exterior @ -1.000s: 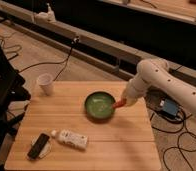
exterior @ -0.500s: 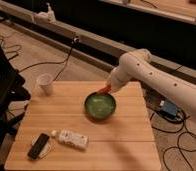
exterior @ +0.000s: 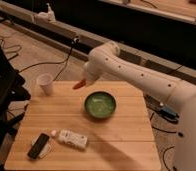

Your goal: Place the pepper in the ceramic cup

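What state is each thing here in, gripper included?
gripper: shut on pepper, in the air between cup and bowl.
pepper: held, not yet in cup.
cup: upright, at the table far left corner.
bowl: upright, looks empty.
bottle: lying on its side.
phone: lying flat.

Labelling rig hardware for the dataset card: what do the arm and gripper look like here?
The arm is a thick, smooth white shell in rounded tubular segments, dotted with small dark holes. No cables or logos show on it. The gripper, at its tip between the ceramic cup and the green bowl, looks white and tapered; finer detail can't be made out.
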`<state>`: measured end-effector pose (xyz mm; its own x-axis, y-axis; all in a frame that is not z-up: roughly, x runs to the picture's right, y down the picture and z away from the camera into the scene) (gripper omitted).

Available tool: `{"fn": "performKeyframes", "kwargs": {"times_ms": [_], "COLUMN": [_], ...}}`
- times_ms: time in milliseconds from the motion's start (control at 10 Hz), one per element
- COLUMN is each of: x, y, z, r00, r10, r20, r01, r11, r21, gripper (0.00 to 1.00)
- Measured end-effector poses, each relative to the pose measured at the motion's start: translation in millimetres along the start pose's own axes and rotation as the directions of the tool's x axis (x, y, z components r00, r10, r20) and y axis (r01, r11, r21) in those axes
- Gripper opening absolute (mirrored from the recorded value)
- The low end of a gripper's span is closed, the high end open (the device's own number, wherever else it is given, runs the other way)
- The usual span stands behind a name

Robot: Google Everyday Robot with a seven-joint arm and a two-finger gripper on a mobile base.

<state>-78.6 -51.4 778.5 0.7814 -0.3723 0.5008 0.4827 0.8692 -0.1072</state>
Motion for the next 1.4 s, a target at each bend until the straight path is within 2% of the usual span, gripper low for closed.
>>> {"fn": "performKeyframes", "kwargs": {"times_ms": [100, 700, 800, 1200, 1400], "x": [-13, -11, -5, 1, 2], "y": [-10, -10, -16, -74, -106], "z": [4, 4, 8, 40, 57], "r00": [1.000, 1.000, 1.000, 0.995, 0.994], "r10": [-0.016, -0.016, -0.022, -0.084, -0.091], "r20": [0.018, 0.013, -0.004, -0.053, -0.059], "r01": [0.016, 0.017, 0.022, 0.084, 0.093], "r11": [1.000, 1.000, 1.000, 0.996, 0.995], "r21": [0.001, -0.002, -0.003, 0.005, 0.021], "gripper": [0.00, 0.00, 0.00, 0.00, 0.00]}}
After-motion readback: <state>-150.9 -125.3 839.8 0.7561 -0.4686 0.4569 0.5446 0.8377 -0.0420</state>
